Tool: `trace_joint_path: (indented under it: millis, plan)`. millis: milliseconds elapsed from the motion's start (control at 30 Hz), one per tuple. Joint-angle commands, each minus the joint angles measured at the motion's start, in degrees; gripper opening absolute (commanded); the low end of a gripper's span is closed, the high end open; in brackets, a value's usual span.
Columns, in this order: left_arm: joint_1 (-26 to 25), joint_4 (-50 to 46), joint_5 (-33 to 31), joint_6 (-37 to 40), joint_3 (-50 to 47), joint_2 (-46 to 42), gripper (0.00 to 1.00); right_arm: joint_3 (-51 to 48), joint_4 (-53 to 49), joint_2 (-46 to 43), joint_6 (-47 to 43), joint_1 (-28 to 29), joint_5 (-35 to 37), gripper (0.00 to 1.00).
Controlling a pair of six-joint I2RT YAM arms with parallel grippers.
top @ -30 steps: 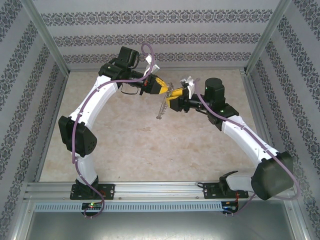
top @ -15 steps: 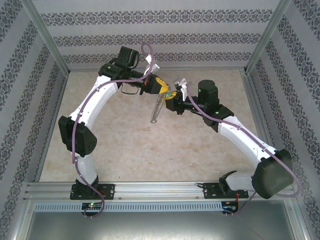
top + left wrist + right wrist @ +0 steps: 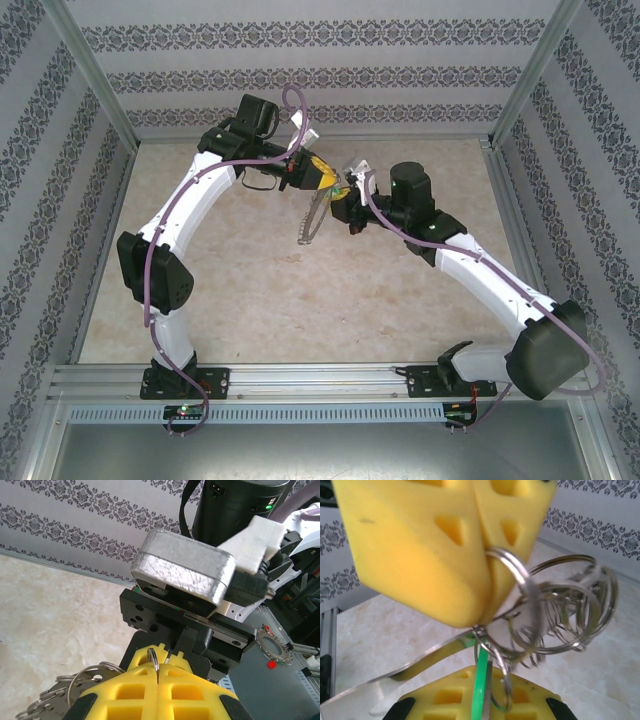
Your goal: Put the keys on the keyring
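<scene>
Clamping shut on the green key (image 3: pixel 481 676), the right hand (image 3: pixel 480 700) aims its long axis straight ahead at the keyring (image 3: pixel 522 577), whose top loop the closed left hand (image 3: pixel 482 615) pinches just beyond, the other rings dangling beside.

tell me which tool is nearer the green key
Right. The right tool is shut on the green key itself. The left tool is tip to tip with it, close by, clamped on the keyring.
</scene>
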Motion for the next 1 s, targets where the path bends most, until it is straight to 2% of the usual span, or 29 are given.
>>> trace_joint_path:
  millis: [0,67,100,167,333,533,800,967]
  plan:
    - [-0.57,4.18,1.36,-0.36,0.02,-2.14,0.00,3.22,-7.09,1.60,-5.50,3.17,-4.82,0.09]
    - [-0.51,4.25,1.34,-0.29,-0.07,-2.10,0.00,3.71,-8.90,1.65,-6.37,3.15,-4.30,0.32]
    - [-0.53,4.25,1.31,-0.35,-0.05,-2.14,0.00,3.73,-9.58,1.36,-6.73,2.97,-3.68,0.40]
    - [-0.52,4.09,1.29,-0.27,-0.06,-2.13,0.00,3.72,-10.63,0.42,-6.84,1.86,-4.03,0.45]
    - [-0.48,3.73,1.34,0.20,-0.14,-2.24,0.00,2.04,-9.78,-4.05,-3.54,-4.90,-9.94,0.46]
    - [-0.52,3.66,1.43,0.34,-0.33,-2.41,0.00,-3.05,2.22,-9.60,6.92,-12.79,-11.26,0.46]
    - [-0.47,3.62,1.54,0.49,-0.42,-2.44,0.00,-1.02,8.77,-5.57,14.44,-12.85,-5.57,0.39]
    - [-0.46,3.61,1.52,0.37,-0.49,-2.49,0.00,0.90,10.10,-2.32,16.26,-11.68,-3.77,0.39]
